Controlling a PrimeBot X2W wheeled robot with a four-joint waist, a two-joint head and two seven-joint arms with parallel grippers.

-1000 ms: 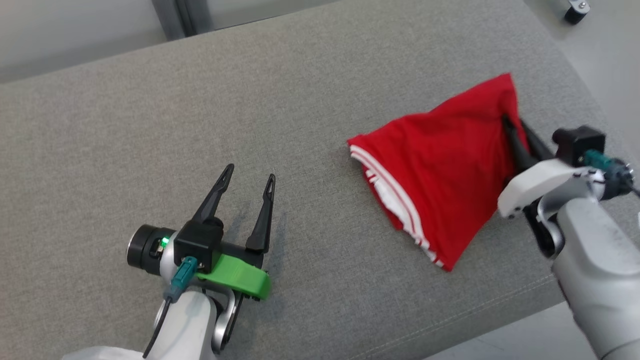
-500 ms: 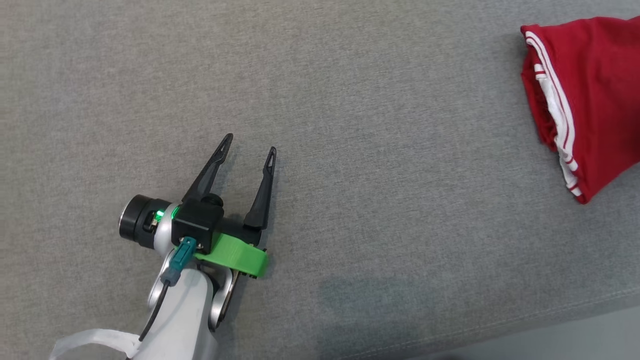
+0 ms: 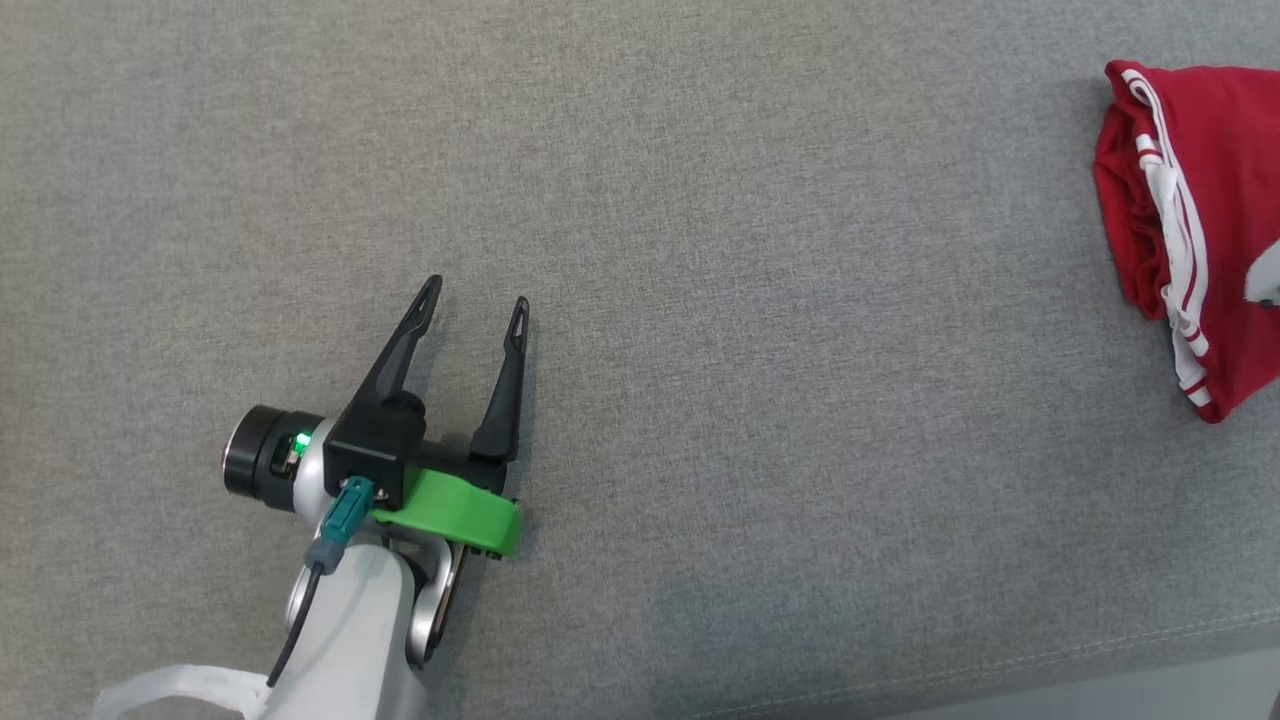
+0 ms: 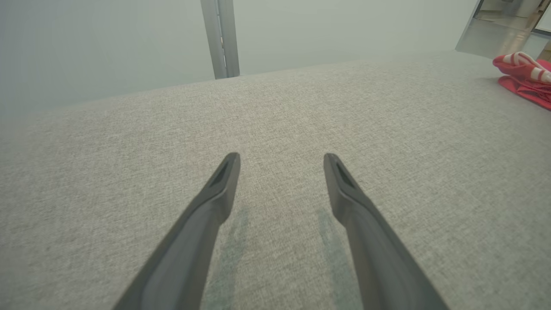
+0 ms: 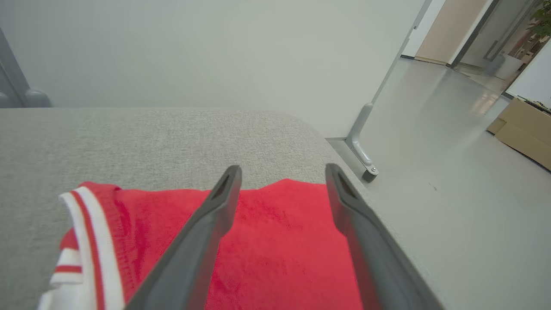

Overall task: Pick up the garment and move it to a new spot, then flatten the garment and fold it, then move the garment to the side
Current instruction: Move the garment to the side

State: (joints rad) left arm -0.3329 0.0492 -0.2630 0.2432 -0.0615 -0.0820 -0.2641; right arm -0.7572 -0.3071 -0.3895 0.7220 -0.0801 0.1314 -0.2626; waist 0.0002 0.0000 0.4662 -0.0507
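The garment (image 3: 1190, 220) is red with white striped trim and lies bunched and folded at the far right of the grey fabric surface (image 3: 700, 200). A pale bit of my right arm (image 3: 1266, 275) overlaps it at the frame edge. In the right wrist view my right gripper (image 5: 283, 172) hovers open just over the garment (image 5: 275, 245), with nothing between its fingers. My left gripper (image 3: 475, 305) stands open and empty low over the bare surface, far left of the garment. The left wrist view shows the left gripper (image 4: 280, 157) with the garment (image 4: 523, 75) far off at the upper right.
The garment lies close to the surface's right edge, with pale floor beyond (image 5: 452, 193). A metal leg (image 5: 363, 150) and a cardboard box (image 5: 523, 129) stand on that floor. The surface's front seam and edge (image 3: 1100, 665) run along the lower right.
The head camera has swung left, shifting the whole picture. My right gripper, shut on the garment's edge a second ago, has opened and let it go. The garment has sunk into a lower heap.
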